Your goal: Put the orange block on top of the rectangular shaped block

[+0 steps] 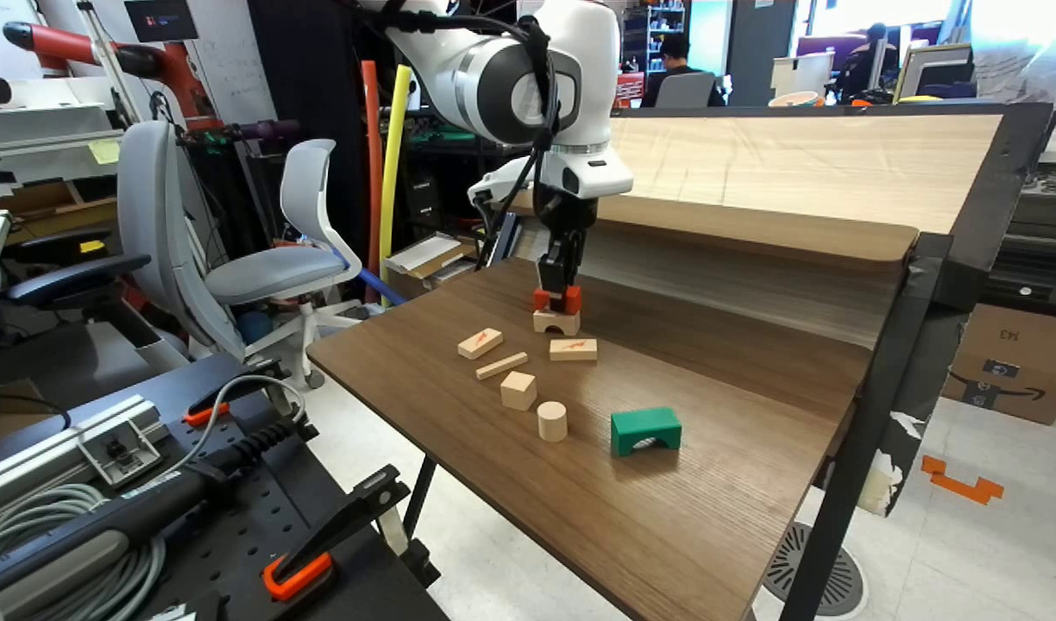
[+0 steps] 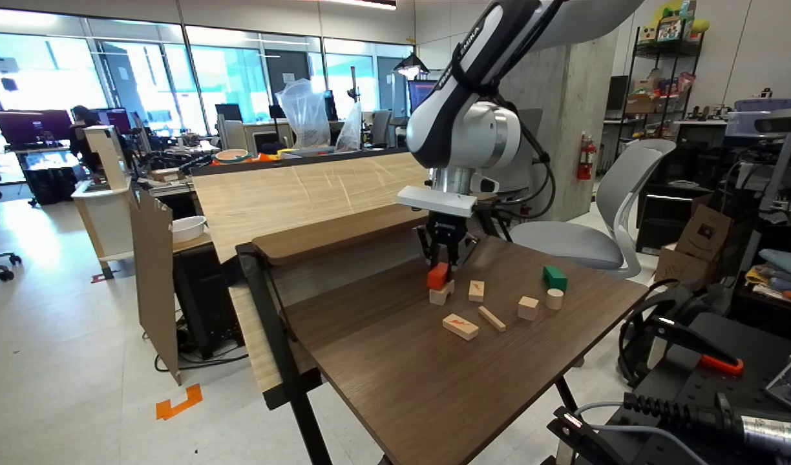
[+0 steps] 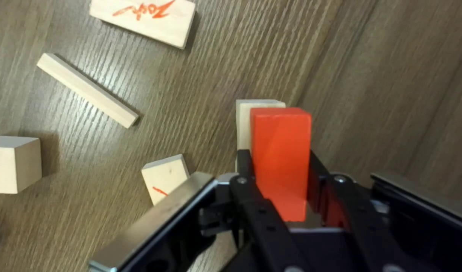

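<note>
Arm: in an exterior view, the white arm (image 1: 580,69) hangs from the top centre of the frame.
Gripper: black gripper (image 1: 557,297) points down at frame centre, pinching the orange block (image 1: 573,299).
Arched block: pale arched block (image 1: 556,318) directly below the orange block, standing on the brown table (image 1: 726,517); the two appear to touch.
Marked bars: left bar (image 1: 480,343) and right bar (image 1: 573,349), pale with orange marks, lie flat, slightly lower in the frame.
Loose pieces: thin stick (image 1: 501,366), cube (image 1: 518,391) and upright cylinder (image 1: 552,422), one below another under frame centre; green arch (image 1: 646,424) to their right.
Stack: in an exterior view, the orange block (image 2: 437,276) sits right of and below frame centre, over the arched block (image 2: 441,296).
Green arch: same view, right half of the frame, near the cylinder.
Grip: in the wrist view, the gripper (image 3: 280,162) enters from the bottom edge, a finger pressed to each long side of the orange block, right of centre.
Pale edge: arched block shows past the orange block's far end and left side; rest hidden.
Outlying pieces: left bar upper left, stick beneath it, cube cut by the left edge; right bar lower centre-left, partly behind the gripper.
</note>
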`<state>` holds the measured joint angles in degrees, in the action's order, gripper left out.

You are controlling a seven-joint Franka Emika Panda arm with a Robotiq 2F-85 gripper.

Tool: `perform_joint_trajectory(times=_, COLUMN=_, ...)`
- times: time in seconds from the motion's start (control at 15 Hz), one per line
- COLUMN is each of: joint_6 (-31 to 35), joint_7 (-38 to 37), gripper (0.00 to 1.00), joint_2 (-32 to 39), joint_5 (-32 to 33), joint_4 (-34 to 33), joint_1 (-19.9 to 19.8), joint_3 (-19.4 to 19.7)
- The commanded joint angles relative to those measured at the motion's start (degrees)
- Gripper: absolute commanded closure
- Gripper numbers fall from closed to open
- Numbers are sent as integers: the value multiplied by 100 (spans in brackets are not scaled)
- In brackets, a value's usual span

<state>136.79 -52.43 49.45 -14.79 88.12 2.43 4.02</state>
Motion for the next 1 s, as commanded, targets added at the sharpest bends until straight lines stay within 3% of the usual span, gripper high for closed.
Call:
perform_joint_trajectory(times=0.0, joint_6=-127, joint_7=109, gripper=91, joint_2=47, joint_5=65, joint_4=-112, joint_1=3, joint_3=8)
perform_joint_trajectory(times=0.73, joint_6=-161, joint_7=387, gripper=91, joint_2=48, joint_5=81, joint_4=-75, joint_1=7, joint_3=24)
perform_joint_trajectory(times=0.8, joint_6=-140, joint_7=407, gripper=54, joint_2=54, joint_5=73, joint_4=-80, joint_1=4, joint_3=21)
perform_joint_trajectory(times=0.87, joint_6=-142, joint_7=436, gripper=40, joint_2=57, joint_5=85, joint_4=-81, joint_1=6, joint_3=26)
perform_joint_trajectory(times=0.93, joint_6=-130, joint_7=463, gripper=34, joint_2=58, joint_5=87, joint_4=-78, joint_1=6, joint_3=26)
